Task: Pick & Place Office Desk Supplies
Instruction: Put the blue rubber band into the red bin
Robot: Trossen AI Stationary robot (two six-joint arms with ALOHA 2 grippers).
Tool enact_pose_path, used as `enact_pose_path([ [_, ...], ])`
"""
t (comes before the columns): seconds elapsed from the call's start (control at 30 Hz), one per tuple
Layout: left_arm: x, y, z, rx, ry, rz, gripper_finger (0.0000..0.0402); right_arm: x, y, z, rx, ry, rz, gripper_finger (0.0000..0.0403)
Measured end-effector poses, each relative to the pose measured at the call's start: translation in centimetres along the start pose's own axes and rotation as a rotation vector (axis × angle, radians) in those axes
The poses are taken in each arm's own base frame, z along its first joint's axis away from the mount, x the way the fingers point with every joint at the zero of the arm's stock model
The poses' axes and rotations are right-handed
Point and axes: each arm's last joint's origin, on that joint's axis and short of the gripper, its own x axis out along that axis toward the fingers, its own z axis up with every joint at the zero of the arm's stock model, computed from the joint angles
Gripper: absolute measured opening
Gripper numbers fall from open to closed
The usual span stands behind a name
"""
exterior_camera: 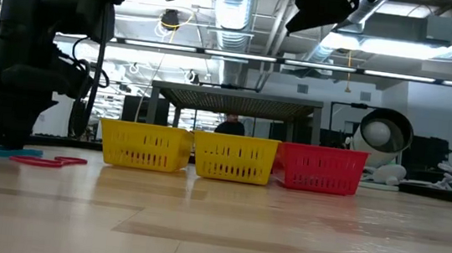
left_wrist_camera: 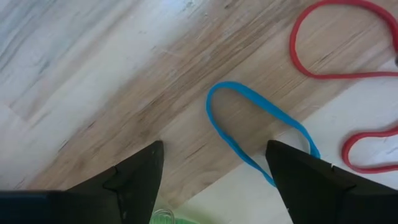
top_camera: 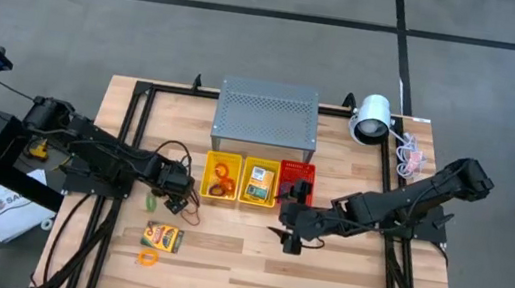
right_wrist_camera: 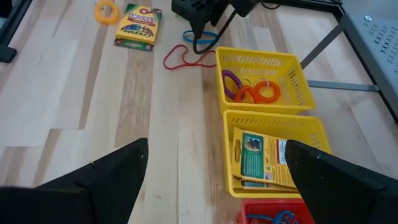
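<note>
Band loop between the left fingers (left_wrist_camera: pixel 134 180): bright blue (left_wrist_camera: pixel 249 130)
Band loop just beyond them: red (left_wrist_camera: pixel 336 43)
Tabletop (left_wrist_camera: pixel 93 74): pale wood grain
Baskets: two yellow mesh (right_wrist_camera: pixel 261 78), one red (exterior_camera: pixel 320 168)
Card box (right_wrist_camera: pixel 138 26): yellow-and-green
Perforated box (top_camera: pixel 268 115): grey

Pale wooden table top (top_camera: pixel 320 274) with visible grain and light sheen, yellow plastic mesh baskets (exterior_camera: pixel 146 147), red plastic mesh basket (exterior_camera: pixel 320 168), grey perforated metal box (top_camera: pixel 267 115), thin smooth blue band (left_wrist_camera: pixel 249 127), printed card box (right_wrist_camera: pixel 138 27), matt black fingers (left_wrist_camera: pixel 134 180)
</note>
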Motion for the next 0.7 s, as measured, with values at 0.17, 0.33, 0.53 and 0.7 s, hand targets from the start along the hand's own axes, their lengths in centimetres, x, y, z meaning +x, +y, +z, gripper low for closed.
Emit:
enact_pose_path([
  [0.17, -0.24, 0.01, -0.01, -0.007, -0.005, -0.023, 0.0234, -0.01, -0.01, 0.01, 0.000, -0.001, 0.000, 0.0368],
  [0.33, -0.72, 0.18, -0.08, -0.011, -0.021, -0.054, 0.0173, 0.00, -0.03, 0.02, -0.001, -0.001, -0.001, 0.0368],
  [0.53, -0.91, -0.19, -0.01, 0.006, -0.010, -0.115, 0.0088, -0.01, -0.04, 0.03, -0.002, -0.002, 0.000, 0.0368],
  [0.7, -0.86, -0.30, 0.02, 0.029, -0.004, -0.123, 0.0013, -0.01, -0.04, 0.04, -0.001, -0.002, 0.000, 0.0368],
])
